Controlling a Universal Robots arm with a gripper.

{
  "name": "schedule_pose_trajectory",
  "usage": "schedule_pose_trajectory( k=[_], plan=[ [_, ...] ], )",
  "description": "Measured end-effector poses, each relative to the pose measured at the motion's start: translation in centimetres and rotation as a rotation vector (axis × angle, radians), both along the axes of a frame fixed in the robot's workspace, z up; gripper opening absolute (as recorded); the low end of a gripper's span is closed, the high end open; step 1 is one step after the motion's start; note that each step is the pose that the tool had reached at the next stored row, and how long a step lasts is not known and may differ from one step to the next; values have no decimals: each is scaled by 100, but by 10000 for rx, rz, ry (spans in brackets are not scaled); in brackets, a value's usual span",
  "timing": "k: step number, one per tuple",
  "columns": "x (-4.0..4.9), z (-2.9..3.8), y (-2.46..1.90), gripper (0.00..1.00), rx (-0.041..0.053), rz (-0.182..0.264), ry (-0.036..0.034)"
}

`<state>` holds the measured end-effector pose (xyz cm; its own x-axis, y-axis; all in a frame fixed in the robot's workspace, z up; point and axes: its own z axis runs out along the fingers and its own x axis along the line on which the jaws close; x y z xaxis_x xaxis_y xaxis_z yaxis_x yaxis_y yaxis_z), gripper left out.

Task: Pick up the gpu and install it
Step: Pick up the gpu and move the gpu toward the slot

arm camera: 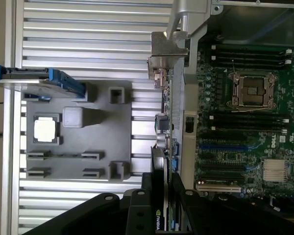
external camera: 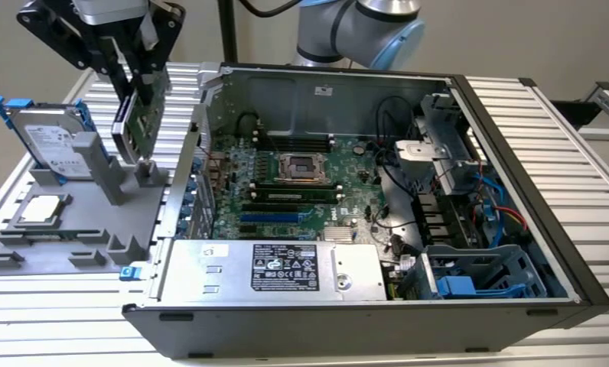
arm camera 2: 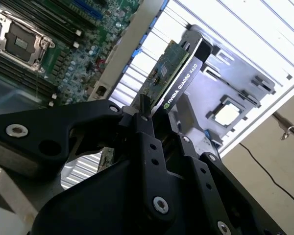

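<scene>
End effector (arm camera 2: 159, 115) clamps gpu (arm camera 2: 175, 73) between grey holder (arm camera: 98, 147) and case wall (arm camera: 188, 98).

gpu (external camera: 138, 122): clamped between the jaws of the gripper (external camera: 141, 80), hanging below them, over the gap between the fixture tray (external camera: 39, 248) and the case.
hard drive (external camera: 54, 141): upright in the fixture tray, beside the jaws on the exterior view's left.
processor (external camera: 41, 208): flat on the fixture tray, below the jaws.
computer case (external camera: 488, 310): beside the jaws on the exterior view's right, motherboard (external camera: 284, 191) inside.
</scene>
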<state>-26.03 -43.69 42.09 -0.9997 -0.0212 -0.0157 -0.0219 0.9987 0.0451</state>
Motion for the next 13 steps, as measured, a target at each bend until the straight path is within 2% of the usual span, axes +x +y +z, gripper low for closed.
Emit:
schedule_pose_trajectory(
  k=[13],
  plan=[
    [64, 0, 0, 0, 1, 17, -1]
  ],
)
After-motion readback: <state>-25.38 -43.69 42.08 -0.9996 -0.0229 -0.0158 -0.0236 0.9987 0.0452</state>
